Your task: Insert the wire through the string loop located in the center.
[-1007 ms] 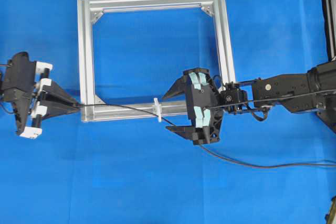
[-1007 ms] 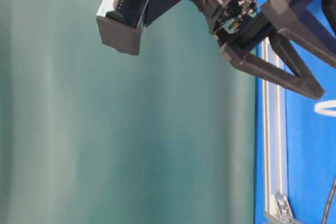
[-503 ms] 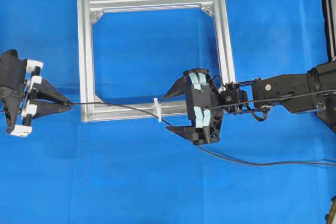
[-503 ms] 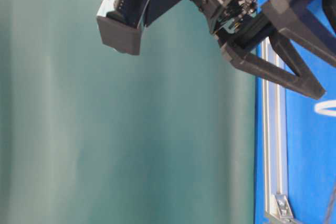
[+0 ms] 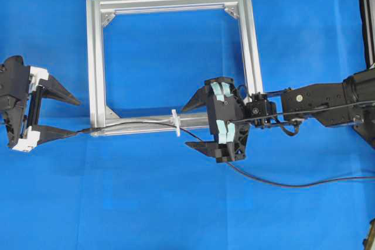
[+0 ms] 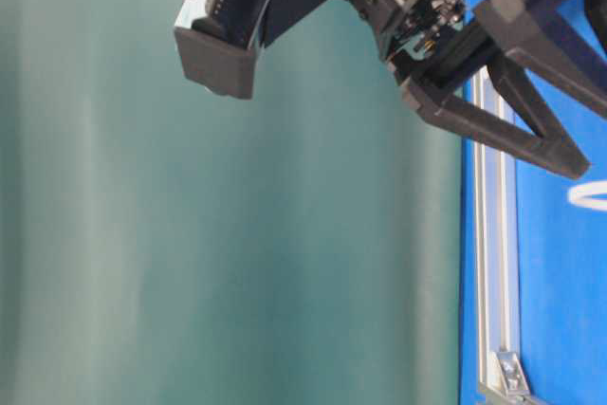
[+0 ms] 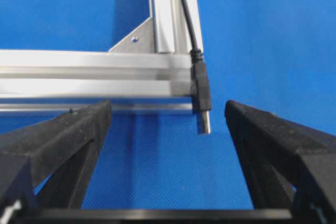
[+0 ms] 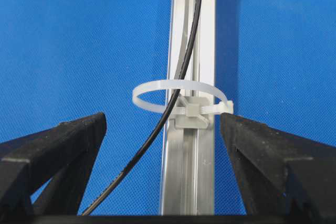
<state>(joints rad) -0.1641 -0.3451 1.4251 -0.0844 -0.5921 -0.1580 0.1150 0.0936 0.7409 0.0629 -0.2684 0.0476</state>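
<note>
Wire point(image 8: 181, 72) runs through the string loop point(image 8: 181, 95); left gripper point(image 5: 61, 115) and right gripper point(image 5: 196, 126) both gape, holding nothing.

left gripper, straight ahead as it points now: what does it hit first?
Probably the wire's plug tip, which hangs off-centre between the open left gripper; right behind it is the frame's corner. Depth is unclear.

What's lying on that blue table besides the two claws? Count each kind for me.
Silver frame: 1
Black wire: 1
White string loop: 1
Total: 3
</note>
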